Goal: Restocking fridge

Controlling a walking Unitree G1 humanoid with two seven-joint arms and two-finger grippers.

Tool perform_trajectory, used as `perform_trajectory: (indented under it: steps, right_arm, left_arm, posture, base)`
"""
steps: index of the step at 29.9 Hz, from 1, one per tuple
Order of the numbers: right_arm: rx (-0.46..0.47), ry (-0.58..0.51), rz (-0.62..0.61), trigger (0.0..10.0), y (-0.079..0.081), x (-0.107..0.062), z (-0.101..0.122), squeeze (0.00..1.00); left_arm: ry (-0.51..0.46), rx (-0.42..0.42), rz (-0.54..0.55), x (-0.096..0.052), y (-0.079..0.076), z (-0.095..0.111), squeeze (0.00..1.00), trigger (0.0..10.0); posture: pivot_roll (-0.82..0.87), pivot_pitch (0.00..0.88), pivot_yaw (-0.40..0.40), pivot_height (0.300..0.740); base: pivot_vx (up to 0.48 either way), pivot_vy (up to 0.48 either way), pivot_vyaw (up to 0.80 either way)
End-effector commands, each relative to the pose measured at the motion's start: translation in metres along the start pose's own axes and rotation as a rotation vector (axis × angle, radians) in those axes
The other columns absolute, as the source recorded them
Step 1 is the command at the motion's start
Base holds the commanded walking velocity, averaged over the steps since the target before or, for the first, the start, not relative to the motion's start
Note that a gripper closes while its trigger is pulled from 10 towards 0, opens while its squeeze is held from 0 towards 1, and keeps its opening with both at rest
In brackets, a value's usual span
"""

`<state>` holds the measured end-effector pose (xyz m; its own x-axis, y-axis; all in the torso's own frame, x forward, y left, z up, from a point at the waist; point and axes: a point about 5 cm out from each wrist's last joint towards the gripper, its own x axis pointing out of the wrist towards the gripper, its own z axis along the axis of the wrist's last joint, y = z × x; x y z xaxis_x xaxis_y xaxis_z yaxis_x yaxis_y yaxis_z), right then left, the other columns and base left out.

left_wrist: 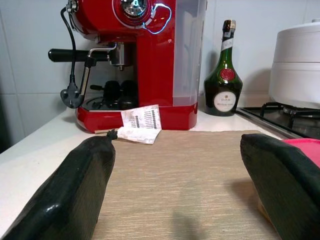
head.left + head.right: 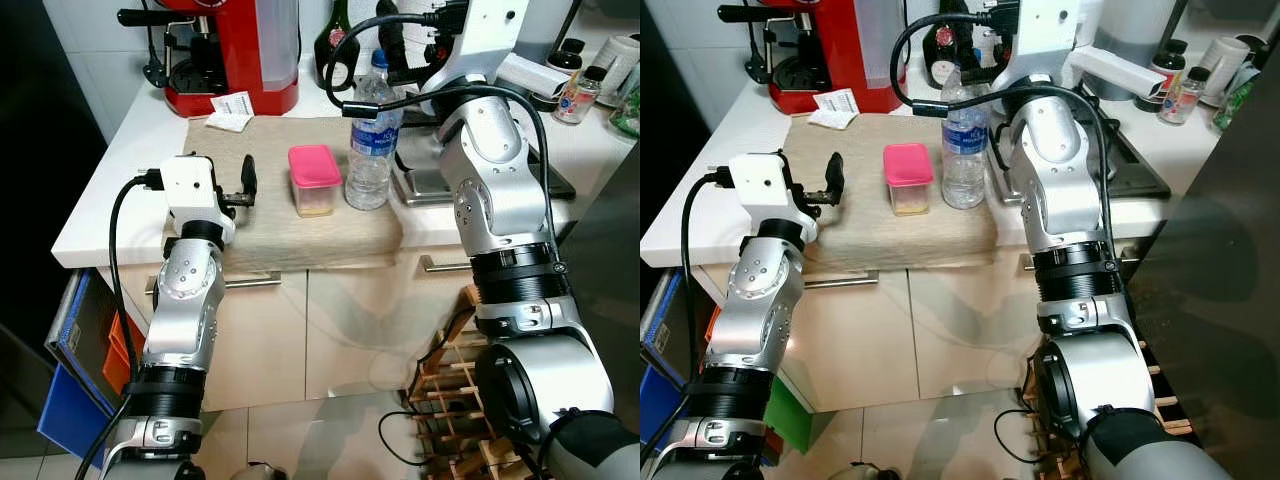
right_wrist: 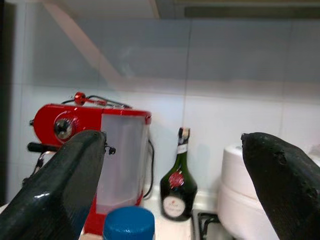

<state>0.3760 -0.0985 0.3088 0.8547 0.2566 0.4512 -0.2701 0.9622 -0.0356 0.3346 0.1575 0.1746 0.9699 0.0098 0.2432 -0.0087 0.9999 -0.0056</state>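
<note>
Nothing is stocked yet: water bottle [image 2: 372, 140] and pink-lidded box [image 2: 314, 180] stand on the counter [image 2: 110, 170] (ungrasped); left tool [image 2: 245, 185] and right tool [image 3: 165, 185] gape apart.

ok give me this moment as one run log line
left hand: open, low over mat, beside pink-lidded box | right hand: open, above water bottle | nothing held | both items on counter

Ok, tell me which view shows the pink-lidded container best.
The left eye view: the whole pink-lidded container stands on the mat beside the water bottle. The right eye view shows it equally whole. The left wrist view catches just a pink lid edge beside one finger.
</note>
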Motion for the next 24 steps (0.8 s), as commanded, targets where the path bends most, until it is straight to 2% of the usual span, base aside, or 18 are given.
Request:
perform_trajectory:
  steps: [1,12,18,21,22,23,24]
  right_arm:
    - [0.030,0.021,0.003,10.0,0.000,-0.002,-0.004,0.00]
    - [0.031,0.164,0.031,10.0,0.003,0.005,-0.024,0.00]
    - [0.075,0.293,0.006,10.0,0.001,0.006,-0.051,0.00]
    - [0.071,0.290,0.002,9.7,0.001,0.007,-0.052,0.00]
    - [0.077,0.290,0.000,2.8,0.002,0.007,-0.052,0.00]
    - [0.080,0.293,0.004,0.0,0.002,0.007,-0.053,0.00]
    - [0.081,0.296,0.008,0.0,0.003,0.007,-0.053,0.00]
  left_arm:
    - [-0.013,0.000,-0.004,0.003,-0.001,0.004,0.00,10.0]
    - [-0.003,-0.004,-0.003,-0.001,-0.002,0.002,0.00,10.0]
    - [0.013,-0.011,0.002,-0.007,-0.003,-0.002,0.00,10.0]
    - [0.014,-0.010,0.005,-0.007,-0.002,-0.002,0.00,10.0]
    - [0.015,-0.008,0.008,-0.007,-0.001,-0.002,0.00,10.0]
    - [0.015,-0.006,0.011,-0.007,0.000,-0.002,0.00,10.0]
    - [0.015,-0.005,0.013,-0.007,0.001,-0.002,0.00,10.0]
  posture:
    - [-0.04,0.000,0.021,0.740]
    - [-0.03,0.000,0.015,0.740]
    - [-0.03,0.000,0.004,0.740]
    - [-0.02,0.000,0.001,0.740]
    - [-0.02,0.000,0.001,0.740]
    - [-0.02,0.000,0.000,0.740]
    - [-0.02,0.000,0.000,0.740]
  base:
    - [0.000,0.000,0.00]
    - [0.000,0.000,0.00]
    - [0.000,0.000,0.00]
    - [0.000,0.000,0.00]
    - [0.000,0.000,0.00]
    - [0.000,0.000,0.00]
    - [0.000,0.000,0.00]
